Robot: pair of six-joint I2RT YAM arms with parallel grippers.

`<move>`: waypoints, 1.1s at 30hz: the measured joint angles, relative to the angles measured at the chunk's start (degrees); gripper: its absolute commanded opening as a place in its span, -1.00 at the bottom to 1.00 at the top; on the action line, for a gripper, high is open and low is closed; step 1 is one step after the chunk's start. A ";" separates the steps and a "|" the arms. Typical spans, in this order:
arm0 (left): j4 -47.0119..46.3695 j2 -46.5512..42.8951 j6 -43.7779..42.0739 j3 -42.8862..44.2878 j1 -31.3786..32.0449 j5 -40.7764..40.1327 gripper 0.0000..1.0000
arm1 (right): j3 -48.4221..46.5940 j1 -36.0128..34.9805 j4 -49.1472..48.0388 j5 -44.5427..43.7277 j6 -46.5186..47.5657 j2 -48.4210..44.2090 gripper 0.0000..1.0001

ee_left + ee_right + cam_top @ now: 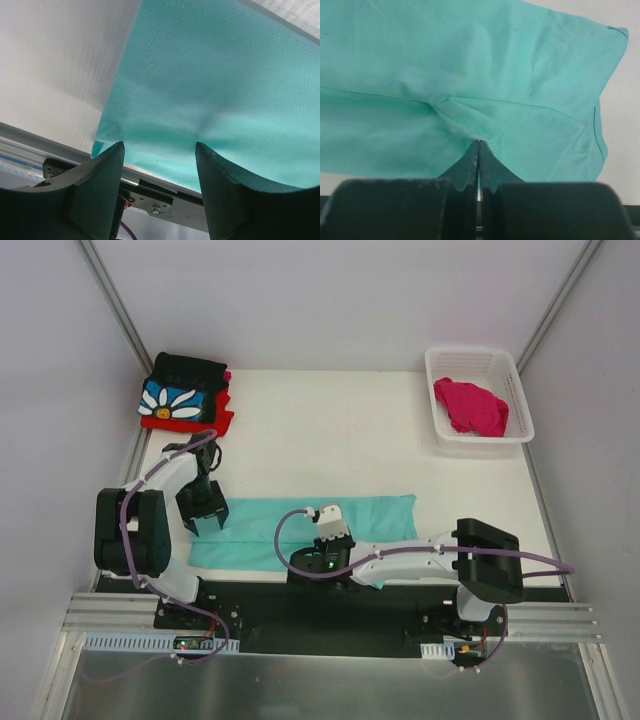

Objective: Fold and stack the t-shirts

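Note:
A mint-teal t-shirt (300, 525) lies flat as a long strip across the near part of the table. My right gripper (330, 538) is shut on a bunched pinch of its cloth (470, 127) at the near edge; the fingertips (479, 141) meet in the fabric. My left gripper (205, 523) hangs over the strip's left end with its jaws apart. In the left wrist view, its fingers (112, 165) frame the shirt's corner (200, 90) without holding it. A black daisy t-shirt (185, 400) lies on a red one (215, 423) at the far left. A magenta-pink t-shirt (470, 405) is crumpled in the basket.
The white lattice basket (440, 435) stands at the far right corner. A metal rail (330, 615) with the arm bases runs along the table's near edge, close to the teal shirt. White walls enclose the table on three sides.

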State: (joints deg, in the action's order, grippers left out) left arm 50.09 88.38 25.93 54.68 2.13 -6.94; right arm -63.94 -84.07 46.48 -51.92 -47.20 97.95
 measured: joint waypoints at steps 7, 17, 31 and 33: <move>-0.11 3.76 0.50 -0.04 0.00 0.57 -0.49 | 2.21 0.46 -4.59 1.42 2.51 -0.52 -0.99; -0.22 4.20 1.14 0.39 0.00 1.01 -1.00 | 6.97 2.19 -10.95 4.66 5.73 -3.08 -0.98; -0.11 1.11 1.07 1.27 0.00 4.02 -0.84 | 7.02 2.84 -12.28 7.39 7.39 -3.04 -0.99; 0.26 -0.22 1.05 1.97 0.00 4.55 -0.87 | 6.69 2.80 -13.38 8.92 8.26 -2.73 -0.99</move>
State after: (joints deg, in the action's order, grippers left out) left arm 50.35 88.16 26.98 56.64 2.13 -2.39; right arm -57.25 -81.28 33.10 -43.00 -38.94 95.22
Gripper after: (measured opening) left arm 0.085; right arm 0.012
